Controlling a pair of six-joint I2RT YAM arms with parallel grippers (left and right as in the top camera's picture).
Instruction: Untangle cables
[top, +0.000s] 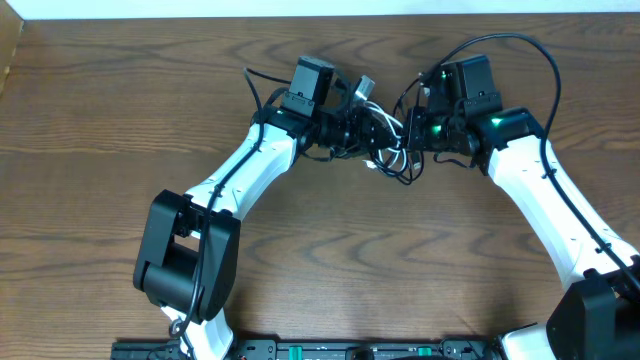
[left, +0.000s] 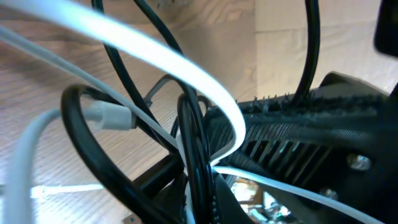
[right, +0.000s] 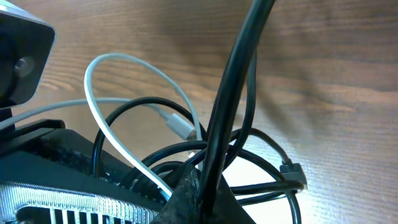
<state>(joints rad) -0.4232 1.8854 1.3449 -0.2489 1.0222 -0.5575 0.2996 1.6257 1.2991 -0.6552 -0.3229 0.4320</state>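
Observation:
The cables hang as one tangle between my two grippers at the table's far middle: a white cable (top: 386, 124) and a black cable (top: 402, 172) looped through each other. My left gripper (top: 352, 122) comes in from the left and is shut on the black cable (left: 194, 143), which rises between its fingers. The white cable (left: 186, 68) arcs across above, its white plug (left: 112, 117) at the left. My right gripper (top: 418, 138) is shut on the black cable (right: 227, 106) too. A white loop (right: 118, 59) and a black plug (right: 292, 171) lie around it.
The wooden table (top: 320, 250) runs wide in front of the arms. Its left edge (top: 8, 60) and a pale wall strip at the back bound it. The right arm's own thick black wire (top: 530, 45) arches over its wrist. The two wrists stand very close together.

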